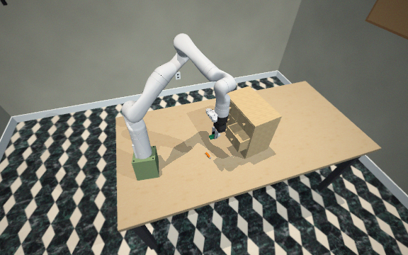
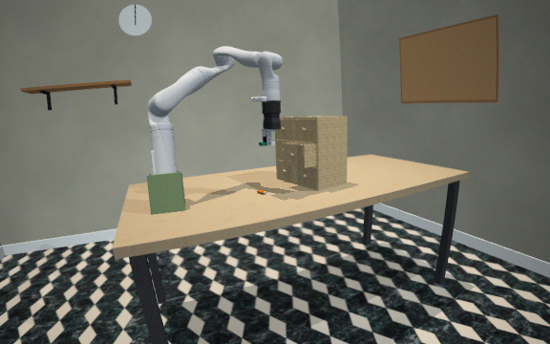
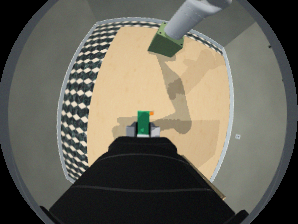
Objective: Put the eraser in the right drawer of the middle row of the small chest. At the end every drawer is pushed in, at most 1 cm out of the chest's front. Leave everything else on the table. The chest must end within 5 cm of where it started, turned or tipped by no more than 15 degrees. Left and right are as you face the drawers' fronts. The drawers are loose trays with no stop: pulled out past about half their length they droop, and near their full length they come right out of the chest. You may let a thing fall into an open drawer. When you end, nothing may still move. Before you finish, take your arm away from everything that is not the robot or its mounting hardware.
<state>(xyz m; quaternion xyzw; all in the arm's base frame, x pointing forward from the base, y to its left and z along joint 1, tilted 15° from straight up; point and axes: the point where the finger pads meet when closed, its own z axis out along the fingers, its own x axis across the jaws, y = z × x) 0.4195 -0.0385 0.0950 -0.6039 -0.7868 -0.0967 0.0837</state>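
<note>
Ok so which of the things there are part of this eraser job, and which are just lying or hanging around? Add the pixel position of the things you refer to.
Part of the job:
- green eraser (image 1: 212,137) (image 2: 262,143) (image 3: 143,121), in the gripper (image 1: 215,134) (image 2: 267,142) (image 3: 143,127)
- small chest (image 1: 265,136) (image 2: 332,153)
- its pulled-out drawer (image 1: 234,141) (image 2: 294,161)

Not part of it:
- small orange item (image 1: 207,155) (image 2: 262,192) (image 3: 151,113) on the table
- wall shelf (image 2: 76,86)
- wall clock (image 2: 135,20)
</note>
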